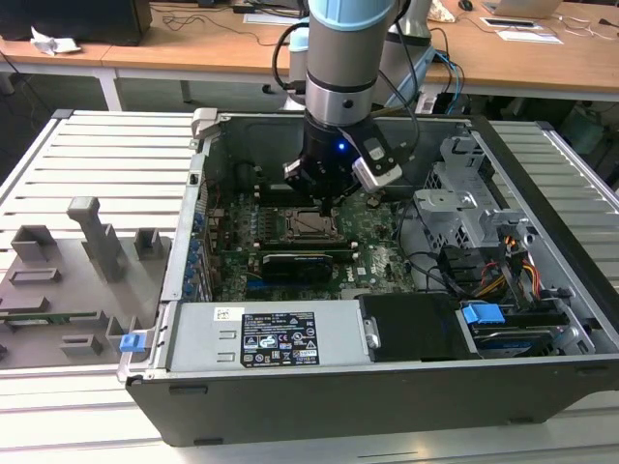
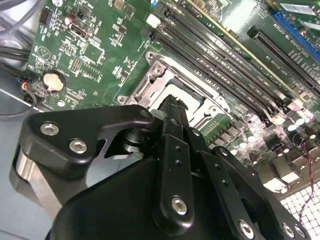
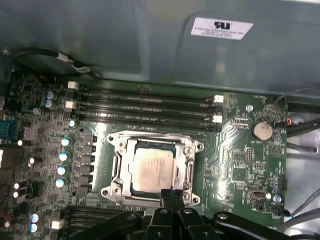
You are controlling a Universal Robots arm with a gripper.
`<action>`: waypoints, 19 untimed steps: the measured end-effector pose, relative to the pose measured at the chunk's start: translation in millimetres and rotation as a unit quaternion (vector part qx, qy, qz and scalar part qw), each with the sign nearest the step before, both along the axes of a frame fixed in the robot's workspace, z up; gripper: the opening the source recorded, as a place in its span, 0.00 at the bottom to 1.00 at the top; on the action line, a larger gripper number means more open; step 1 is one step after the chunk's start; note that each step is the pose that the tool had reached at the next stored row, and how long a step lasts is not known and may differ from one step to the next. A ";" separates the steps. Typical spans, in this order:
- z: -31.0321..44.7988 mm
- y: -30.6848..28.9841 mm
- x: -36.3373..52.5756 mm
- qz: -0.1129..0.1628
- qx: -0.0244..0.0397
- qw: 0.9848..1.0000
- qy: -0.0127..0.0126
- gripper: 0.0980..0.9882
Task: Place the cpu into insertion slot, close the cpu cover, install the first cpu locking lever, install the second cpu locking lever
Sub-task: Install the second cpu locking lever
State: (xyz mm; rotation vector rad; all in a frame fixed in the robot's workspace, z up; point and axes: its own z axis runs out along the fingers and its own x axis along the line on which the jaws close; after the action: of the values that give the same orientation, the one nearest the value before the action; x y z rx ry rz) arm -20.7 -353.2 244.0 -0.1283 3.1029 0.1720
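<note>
Cpu (image 3: 151, 170) seated just beyond end effector (image 3: 172, 196).

I count one pale silver square cpu (image 3: 152, 170) under one grey metal frame cpu cover (image 3: 152, 145). Four long black memory slots (image 3: 145, 106) lie beside them, plus one round silver coin battery (image 3: 261, 130).

the cpu (image 3: 151, 170) sits in its socket under the closed cpu cover (image 3: 189, 172), gripper (image 3: 172, 194) at its edge.
</note>
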 end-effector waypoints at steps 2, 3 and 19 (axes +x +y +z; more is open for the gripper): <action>-0.9 -2.4 0.0 -0.001 0.000 1.000 0.000 0.01; -1.3 -3.9 0.0 -0.001 0.000 1.000 0.000 0.01; -1.9 -21.6 0.0 -0.002 0.000 1.000 0.000 0.01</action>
State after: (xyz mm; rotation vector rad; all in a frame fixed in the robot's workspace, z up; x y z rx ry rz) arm -20.6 -374.8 242.1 -0.1233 3.1030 0.1720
